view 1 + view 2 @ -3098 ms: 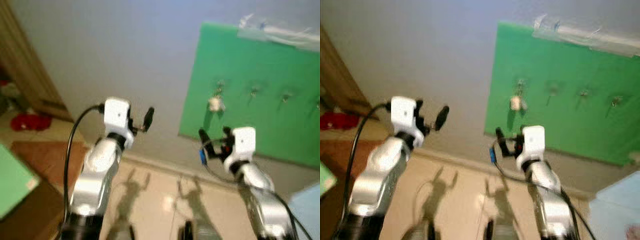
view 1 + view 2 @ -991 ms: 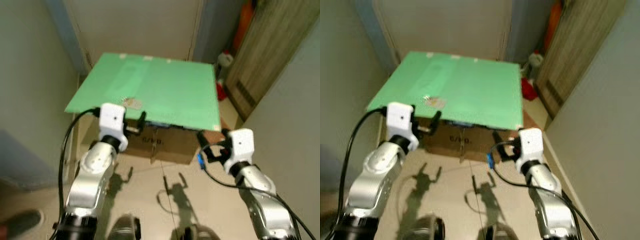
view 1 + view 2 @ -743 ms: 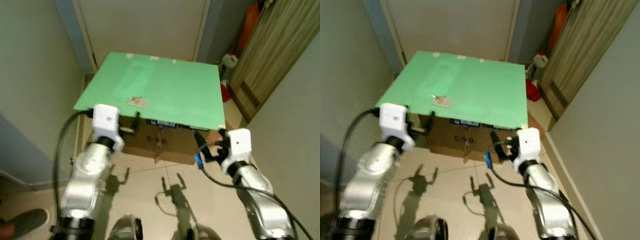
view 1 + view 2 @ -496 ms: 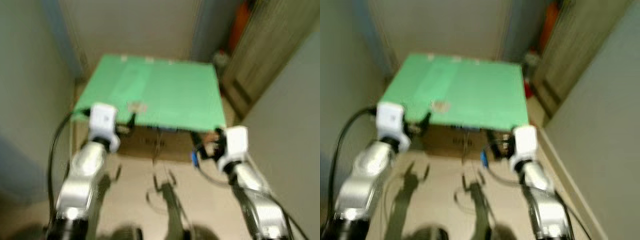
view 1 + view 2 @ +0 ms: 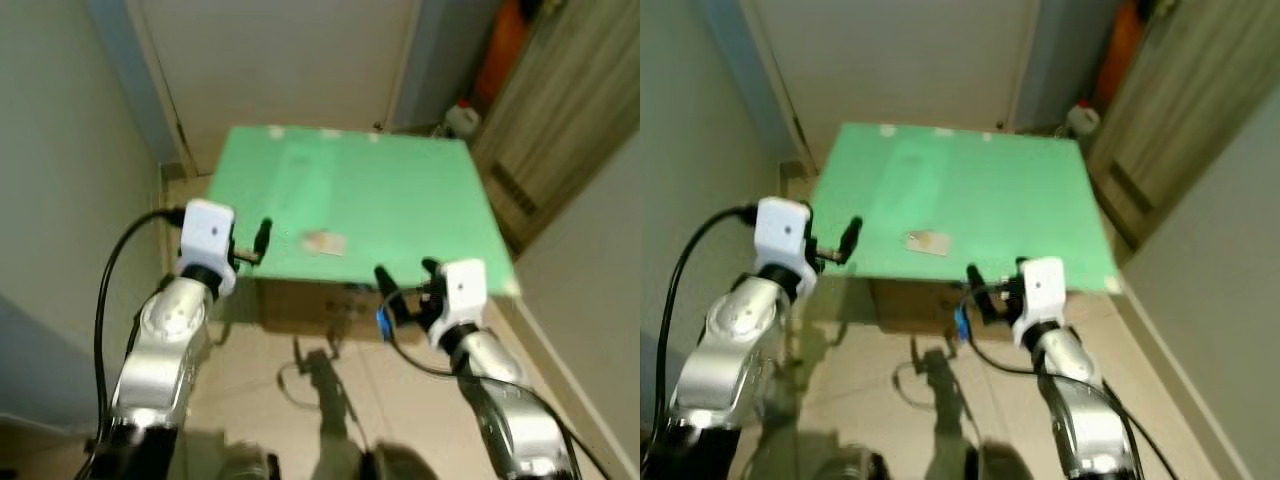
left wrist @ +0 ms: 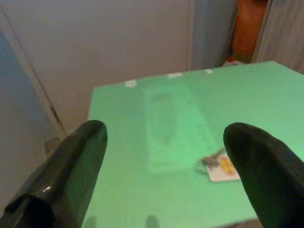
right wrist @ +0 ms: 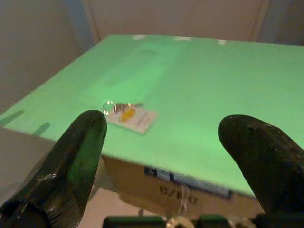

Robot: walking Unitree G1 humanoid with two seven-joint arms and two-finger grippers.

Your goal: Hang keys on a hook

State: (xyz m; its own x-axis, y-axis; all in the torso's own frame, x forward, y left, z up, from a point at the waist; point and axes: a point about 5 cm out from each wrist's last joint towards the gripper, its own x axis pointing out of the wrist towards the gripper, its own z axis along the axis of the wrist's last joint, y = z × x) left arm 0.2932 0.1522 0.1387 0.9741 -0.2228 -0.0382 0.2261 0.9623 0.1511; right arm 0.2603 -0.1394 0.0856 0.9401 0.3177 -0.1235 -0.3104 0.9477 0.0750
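A bunch of keys with a white tag (image 5: pixel 926 241) lies on a green board (image 5: pixel 1040 210) that tops a cardboard box. The keys (image 7: pixel 127 114) show a ring, a yellow piece and the white tag; they also appear as keys (image 6: pixel 217 167) in the left wrist view. My left gripper (image 5: pixel 850 238) is open, held over the board's near left corner. My right gripper (image 5: pixel 992 281) is open too, at the board's near edge, just this side of the keys. Nothing is between either pair of fingers.
The cardboard box (image 5: pixel 910 300) stands on a tiled floor (image 5: pixel 890 400) in a narrow space. A door (image 5: pixel 890 60) is behind it, a wall (image 5: pixel 690 180) on the left, a wooden cabinet (image 5: pixel 1180 110) on the right. An orange object (image 5: pixel 1135 35) and a white bottle (image 5: pixel 1080 118) stand at the back right.
The camera has turned from the wall board with hooks down to the green board on the box, then closer and left. Both arms keep their raised pose, open.
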